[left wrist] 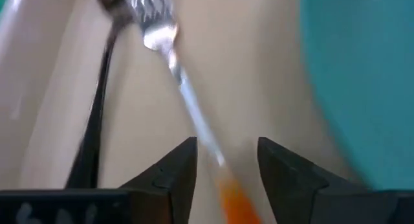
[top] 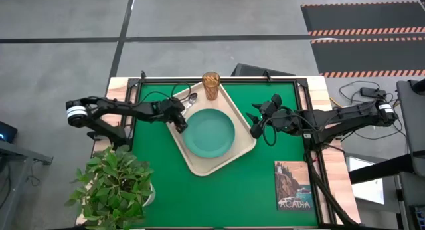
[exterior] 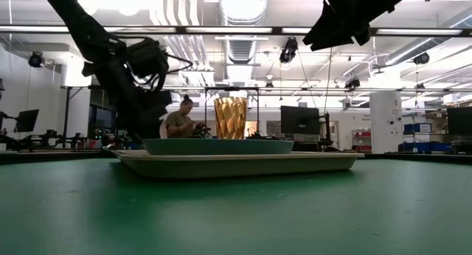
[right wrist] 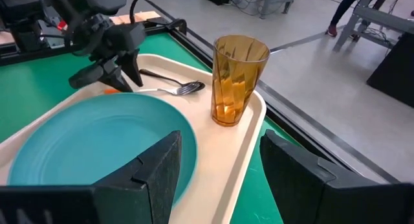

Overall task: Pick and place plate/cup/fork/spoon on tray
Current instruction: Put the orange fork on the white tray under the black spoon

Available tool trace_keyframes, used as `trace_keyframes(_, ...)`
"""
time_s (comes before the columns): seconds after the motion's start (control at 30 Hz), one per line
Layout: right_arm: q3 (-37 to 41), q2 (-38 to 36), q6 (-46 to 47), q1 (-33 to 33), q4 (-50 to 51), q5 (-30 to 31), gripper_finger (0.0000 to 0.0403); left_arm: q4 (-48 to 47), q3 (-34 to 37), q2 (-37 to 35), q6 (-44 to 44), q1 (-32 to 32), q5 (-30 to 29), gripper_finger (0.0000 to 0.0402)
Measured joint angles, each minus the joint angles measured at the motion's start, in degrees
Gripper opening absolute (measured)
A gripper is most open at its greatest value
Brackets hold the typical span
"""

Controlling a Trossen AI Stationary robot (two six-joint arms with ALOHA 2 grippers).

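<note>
The cream tray (top: pixel 199 165) lies askew on the green mat. On it rest the teal plate (top: pixel 209 131), the amber cup (top: pixel 211 86) upright at its far corner, the orange-handled fork (left wrist: pixel 174 62) and the dark spoon (left wrist: pixel 97 107), side by side near the tray's far left rim. My left gripper (left wrist: pixel 226 159) is open low over the tray, its fingers standing on either side of the fork's orange handle (left wrist: pixel 234 198) with gaps showing. It also shows in the right wrist view (right wrist: pixel 113 75). My right gripper (top: pixel 254 121) is open and empty, just right of the tray.
An "Acadia" picture book (top: pixel 293 185) lies at the mat's near right. A potted plant (top: pixel 116 183) stands at the near left corner. A person (exterior: pixel 179 122) sits in the room beyond the table. Bare mat lies near the front edge.
</note>
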State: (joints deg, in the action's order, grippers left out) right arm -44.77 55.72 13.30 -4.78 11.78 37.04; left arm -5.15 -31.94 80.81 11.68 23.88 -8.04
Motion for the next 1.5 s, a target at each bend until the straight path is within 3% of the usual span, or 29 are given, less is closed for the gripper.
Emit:
trace_keyframes(0.13, 0.0, 0.0, -0.02, 0.0, 0.3, 0.0, 0.0199, 0.34, 0.1, 2.06, -0.05, -0.05, -5.65, 0.0148)
trace_keyframes(0.27, 0.0, 0.0, -0.01, 0.01, 0.49, 0.0, 0.0199, 1.0, -0.03, 3.5, -0.77, -0.1, -6.15, 0.0138)
trace_keyframes(0.6, 0.0, 0.0, 0.17, 0.0, 1.36, 0.0, 0.0199, 3.59, 0.01, 4.34, -2.45, 0.0, -6.2, 0.001)
trace_keyframes(0.97, 0.0, 0.0, 0.15, 0.02, 1.59, -0.02, 0.0199, 4.55, -0.2, 4.34, -9.28, 0.17, -7.88, 0.001)
trace_keyframes(1.13, 0.0, 0.0, 0.17, 0.0, 1.59, -0.02, 0.0199, 4.59, -0.2, 4.34, -12.64, 0.19, -12.15, 0.0029)
trace_keyframes(1.5, 0.0, 0.0, 0.17, 0.0, 1.65, -0.04, 0.0199, 4.7, -0.2, 4.0, -11.78, 0.26, -11.93, 0.0068)
